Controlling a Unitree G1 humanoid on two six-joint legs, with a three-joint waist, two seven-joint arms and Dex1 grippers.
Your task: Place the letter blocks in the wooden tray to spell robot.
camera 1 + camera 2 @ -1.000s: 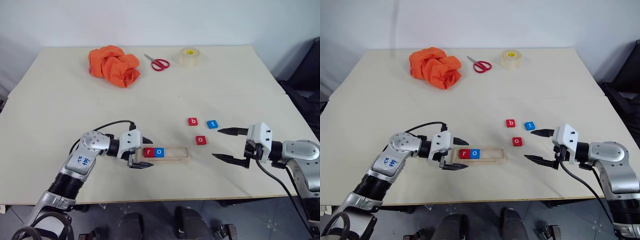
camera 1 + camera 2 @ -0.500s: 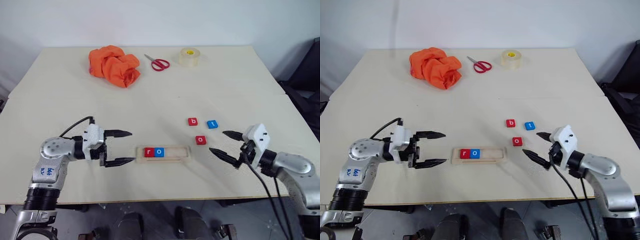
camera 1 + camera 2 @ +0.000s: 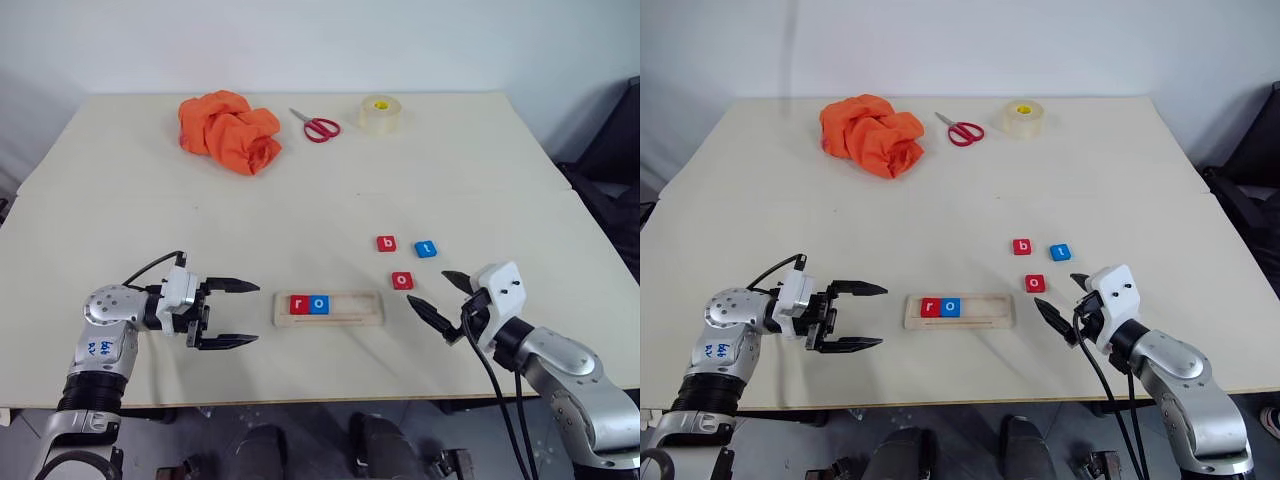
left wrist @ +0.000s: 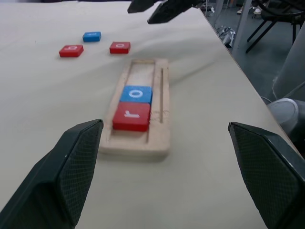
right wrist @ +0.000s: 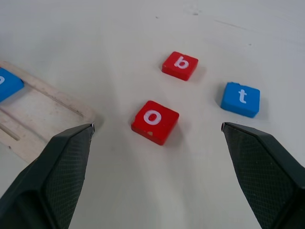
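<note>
Progress stands at two of five as I read it from my station. Going left to right: my left gripper (image 3: pixel 232 312) hovers just off the tray's left end, jaws spread wide and holding nothing. Next, the wooden tray (image 3: pixel 360 308) lies flat near the table's front edge, long axis running left-right across my view, with the red r block (image 3: pixel 299 304) and blue o block (image 3: pixel 319 303) seated touching at its left end; the right part is vacant. Beyond it, loose on the table, sit the red o block (image 3: pixel 402 281), red b block (image 3: pixel 386 243) and blue t block (image 3: pixel 426 249). My right gripper (image 3: pixel 438 300) points at that group, jaws spread and empty. I judge b comes next.
</note>
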